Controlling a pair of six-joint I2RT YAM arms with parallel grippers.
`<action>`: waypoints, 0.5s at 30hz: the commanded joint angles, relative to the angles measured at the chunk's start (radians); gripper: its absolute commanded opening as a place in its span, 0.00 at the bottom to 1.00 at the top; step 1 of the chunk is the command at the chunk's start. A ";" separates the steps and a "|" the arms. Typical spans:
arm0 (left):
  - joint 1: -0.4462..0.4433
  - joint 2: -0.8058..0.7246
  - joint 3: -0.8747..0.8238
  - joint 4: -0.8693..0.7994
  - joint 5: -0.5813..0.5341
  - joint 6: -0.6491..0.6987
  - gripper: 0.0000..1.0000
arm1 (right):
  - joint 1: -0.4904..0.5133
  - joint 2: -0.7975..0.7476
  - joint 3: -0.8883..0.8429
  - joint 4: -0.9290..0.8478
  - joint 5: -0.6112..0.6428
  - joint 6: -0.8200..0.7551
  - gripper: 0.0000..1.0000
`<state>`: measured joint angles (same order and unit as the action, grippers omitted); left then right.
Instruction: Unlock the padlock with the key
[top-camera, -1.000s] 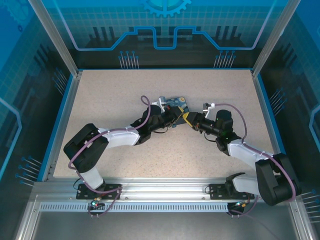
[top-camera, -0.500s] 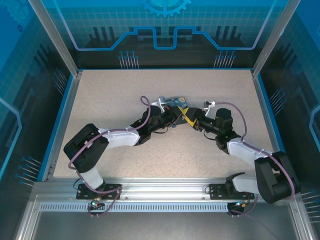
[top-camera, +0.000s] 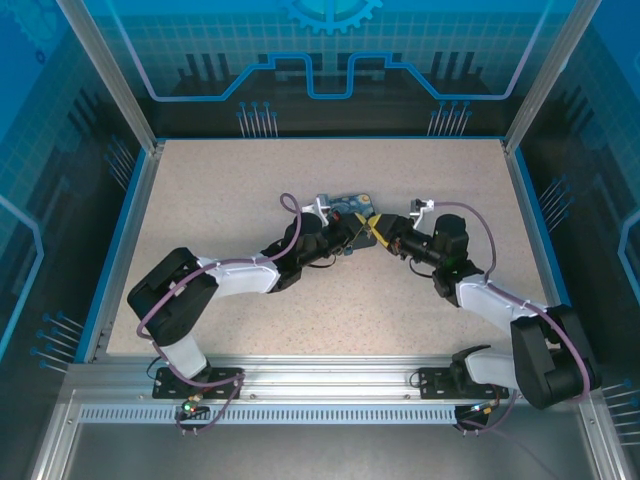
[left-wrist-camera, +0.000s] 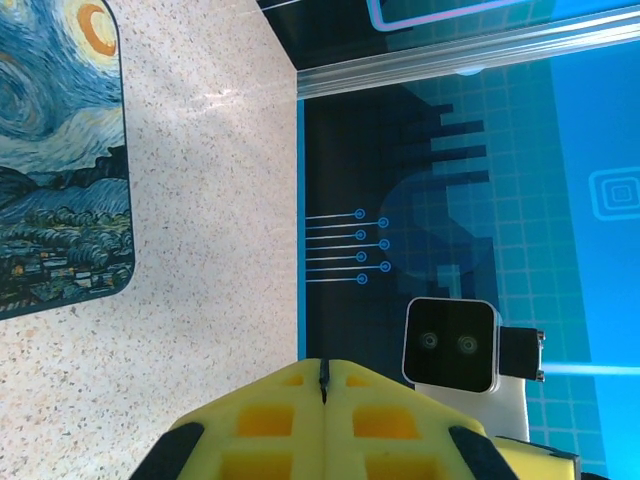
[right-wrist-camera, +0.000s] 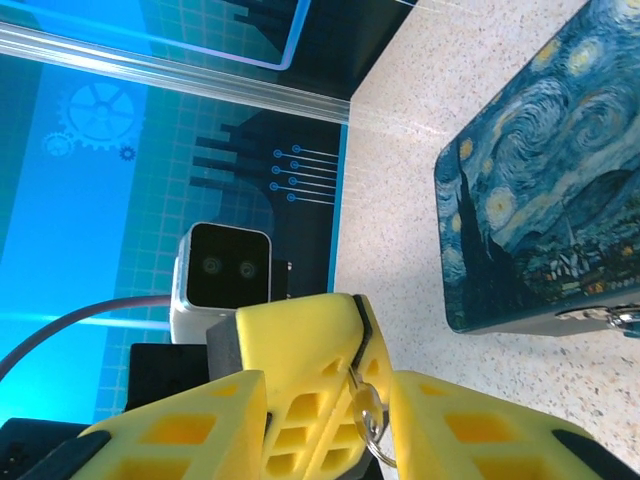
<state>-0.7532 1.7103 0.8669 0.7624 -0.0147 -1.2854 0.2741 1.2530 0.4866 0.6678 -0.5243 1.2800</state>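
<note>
Beside the box (right-wrist-camera: 540, 180) on the desk (right-wrist-camera: 420, 200), the key (right-wrist-camera: 368, 415) is pinched in the clenched left hand (left-wrist-camera: 323, 372), between the parted fingers (right-wrist-camera: 480, 430) of the right hand (right-wrist-camera: 327, 377); whether those are grasping cannot be told. The padlock (right-wrist-camera: 612, 316) is seen at the box's front edge.

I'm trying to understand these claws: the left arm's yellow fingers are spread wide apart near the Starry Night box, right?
No. The left gripper has its yellow fingers pressed together, shut, not spread apart; the left wrist view shows it. The Starry Night box is indeed nearby.
</note>
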 joint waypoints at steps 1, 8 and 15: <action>-0.009 -0.012 -0.005 0.059 -0.029 -0.018 0.00 | 0.004 0.023 0.031 0.037 0.005 0.011 0.37; -0.010 -0.008 -0.009 0.085 -0.046 -0.032 0.00 | 0.026 0.056 0.040 0.062 0.007 0.020 0.34; -0.010 -0.003 -0.008 0.096 -0.065 -0.037 0.00 | 0.033 0.058 0.029 0.076 0.009 0.025 0.26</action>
<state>-0.7567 1.7103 0.8669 0.8013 -0.0505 -1.3113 0.2958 1.3094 0.4999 0.7116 -0.5236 1.3052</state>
